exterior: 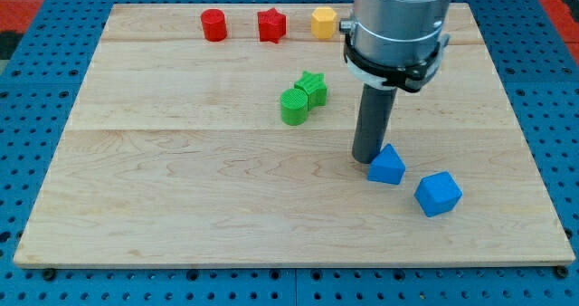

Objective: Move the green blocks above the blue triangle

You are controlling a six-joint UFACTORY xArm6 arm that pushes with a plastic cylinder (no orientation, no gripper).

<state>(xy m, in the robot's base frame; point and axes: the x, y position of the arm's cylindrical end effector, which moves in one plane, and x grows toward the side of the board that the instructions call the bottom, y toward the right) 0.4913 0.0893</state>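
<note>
Bright, even overhead light, soft short shadows, sharp focus throughout.

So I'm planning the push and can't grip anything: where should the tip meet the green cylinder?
Probably its flat-looking left side, coming from the view's left. The green cylinder touches the green star at its upper right, so both may slide together toward the spot above the blue triangle. My tip sits beside that triangle, just right of the middle.
</note>
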